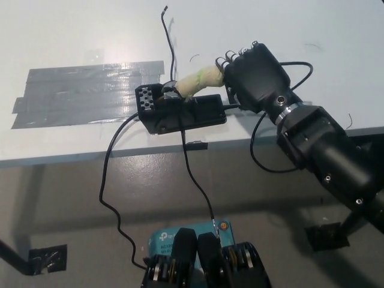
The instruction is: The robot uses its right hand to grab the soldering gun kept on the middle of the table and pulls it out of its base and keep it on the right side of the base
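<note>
Item: black base (183,113), a flat block with a perforated white panel at its left end, set near the front edge of the white table (72,36). Item: soldering gun (195,81), pale yellow-green handle, seated in the base and slanting up and to the right from a point near the base's left end; its tip is hidden in the holder. Item: black right hand (255,75), at the upper right of the base, back of the hand facing the camera, fingers (231,59) curled at the far end of the gun's handle and touching it; whether they are fully clamped round the handle cannot be told. The black forearm runs from the hand down and right of the base, past the table edge. Item: patch of grey tape (84,93), stuck flat to the table just left of the base. Item: thin black cables (108,174), leaving the base and hanging below the table edge; one thin wire runs up the table behind the base.
</note>
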